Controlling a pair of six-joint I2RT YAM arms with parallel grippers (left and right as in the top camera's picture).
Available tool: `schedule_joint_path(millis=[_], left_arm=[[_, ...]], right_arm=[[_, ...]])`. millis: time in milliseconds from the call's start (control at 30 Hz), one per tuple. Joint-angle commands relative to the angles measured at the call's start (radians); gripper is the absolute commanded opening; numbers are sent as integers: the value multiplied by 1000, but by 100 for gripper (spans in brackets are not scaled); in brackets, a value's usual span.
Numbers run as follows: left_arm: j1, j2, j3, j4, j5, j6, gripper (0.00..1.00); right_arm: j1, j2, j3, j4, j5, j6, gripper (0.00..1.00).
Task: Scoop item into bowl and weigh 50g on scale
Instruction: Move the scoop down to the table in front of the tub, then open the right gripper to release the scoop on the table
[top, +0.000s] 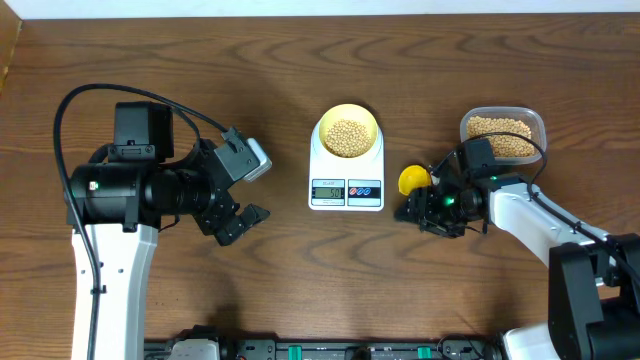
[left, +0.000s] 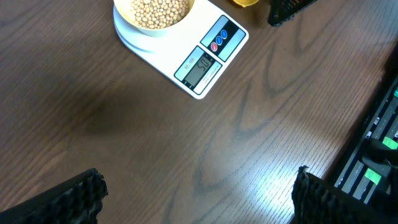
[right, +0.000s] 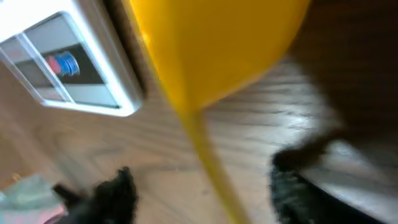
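Note:
The pale-yellow bowl (top: 347, 118) sits on the white scale (top: 346, 190) and holds a pile of tan beans (top: 347, 138). The bowl (left: 134, 28), beans (left: 155, 9) and scale (left: 205, 62) also show in the left wrist view. A bright yellow spoon (top: 412, 180) lies just right of the scale. In the blurred right wrist view its handle (right: 208, 162) runs between the spread fingers of my right gripper (right: 205, 180) without touching them. My right gripper (top: 418, 208) is open. My left gripper (top: 243, 218) is open and empty, left of the scale, over bare wood (left: 198, 180).
A clear plastic tub (top: 538, 128) with more beans (top: 500, 135) stands at the back right, behind the right arm. A black rack with cables (left: 373, 162) runs along the table's front edge. The scale's corner (right: 68, 68) shows in the right wrist view.

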Motion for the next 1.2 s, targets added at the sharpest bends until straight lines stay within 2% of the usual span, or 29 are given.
schedule_joint_path(millis=[0, 300, 533, 867, 1167], left_arm=[[0, -3, -2, -3, 16, 16, 98], [0, -3, -2, -3, 16, 16, 98], [0, -3, -2, -3, 16, 16, 98], [0, -3, -2, -3, 16, 16, 98], [0, -3, -2, -3, 16, 16, 98]], right_arm=[[-7, -6, -6, -2, 116, 2, 99], [-8, -14, 4, -2, 333, 1, 99], [-40, -90, 30, -11, 373, -29, 99], [-132, -386, 30, -160, 368, -123, 99], [-132, -660, 30, -179, 319, -121, 99]])
